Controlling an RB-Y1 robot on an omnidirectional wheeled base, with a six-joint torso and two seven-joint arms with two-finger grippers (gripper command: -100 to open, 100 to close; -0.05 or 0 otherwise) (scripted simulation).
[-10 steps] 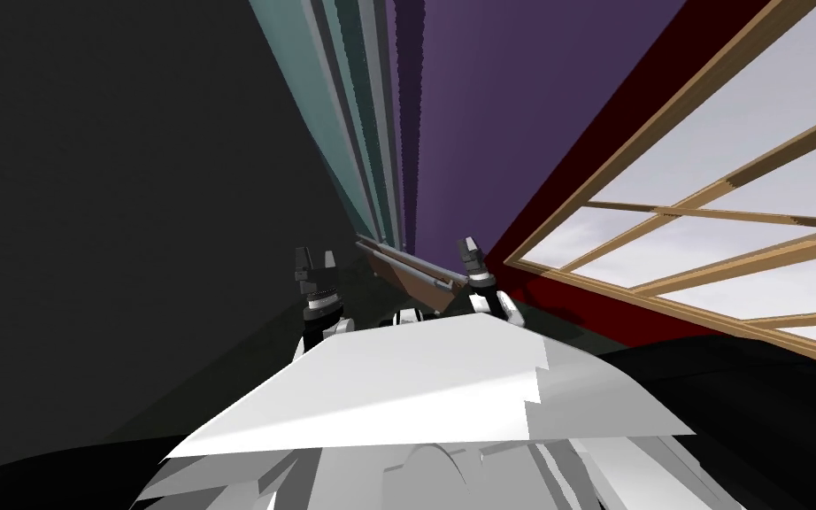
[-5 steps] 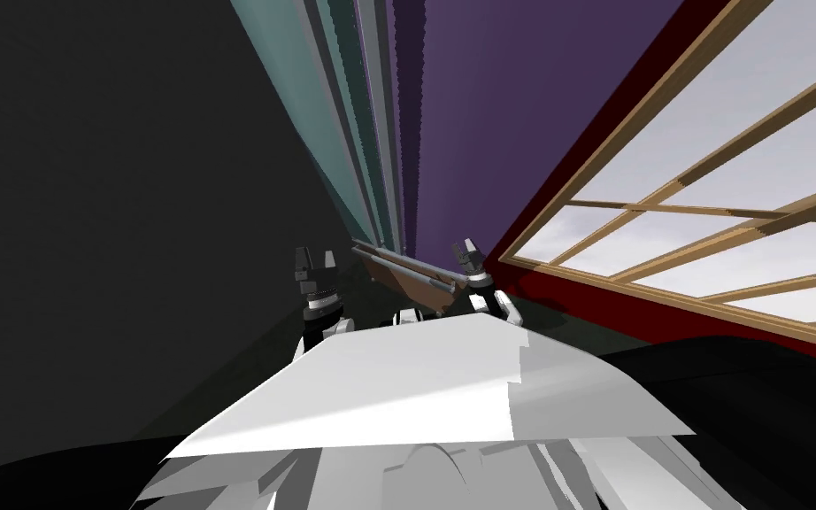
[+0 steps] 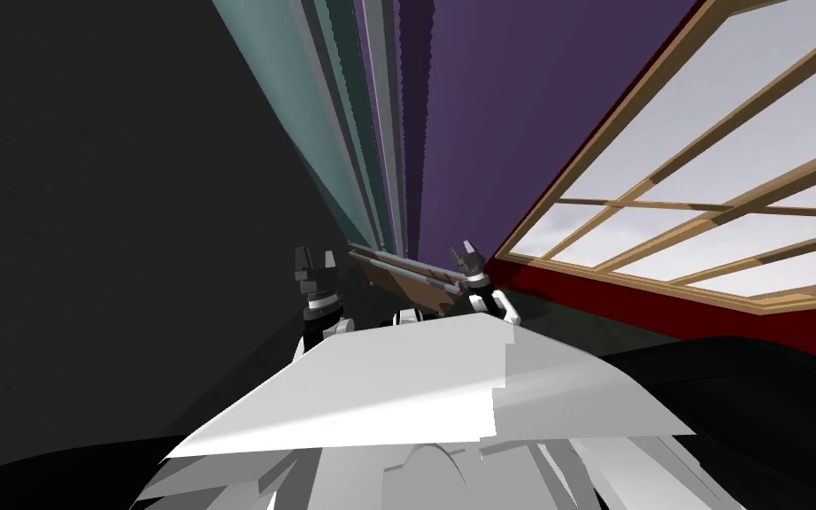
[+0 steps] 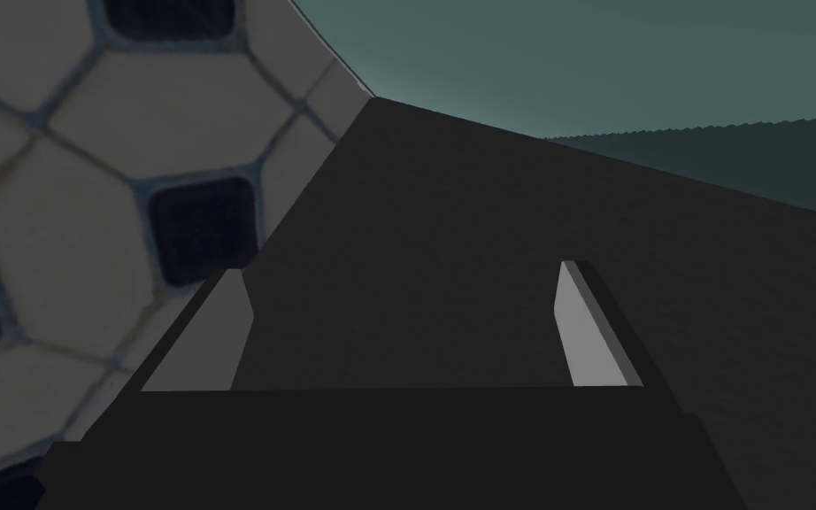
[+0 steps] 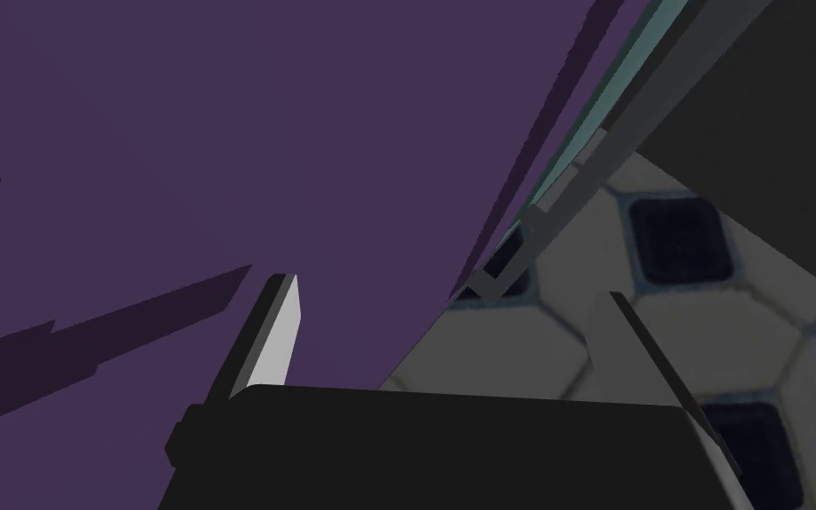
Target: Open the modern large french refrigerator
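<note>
Since a second ago my head has turned, so the whole room has swung in the head view: the window with light wooden bars [image 3: 707,195] has slid across and tipped flatter, and both grippers have stayed in almost the same spots above my chest. The big dark grey flat surface takes up the left side of the head view and stands very close to me. The left gripper [image 3: 317,258] is just beside it and points at it. Seen from the left wrist, the two fingers of the left gripper [image 4: 402,270] are spread wide with nothing between them, and the dark grey surface lies right past them. I cannot tell if they touch it. Pale floor tiles with small black squares [image 4: 61,221] show at one side of the dark grey surface, and the teal fridge door shows beyond it. The right gripper [image 3: 466,252] is up near the purple fridge door. Its fingers [image 5: 449,289] are spread wide too and hold nothing. A brown board with a grey bar [image 3: 411,274] lies between the two grippers. A dark red wall [image 3: 645,301] runs under the window.
</note>
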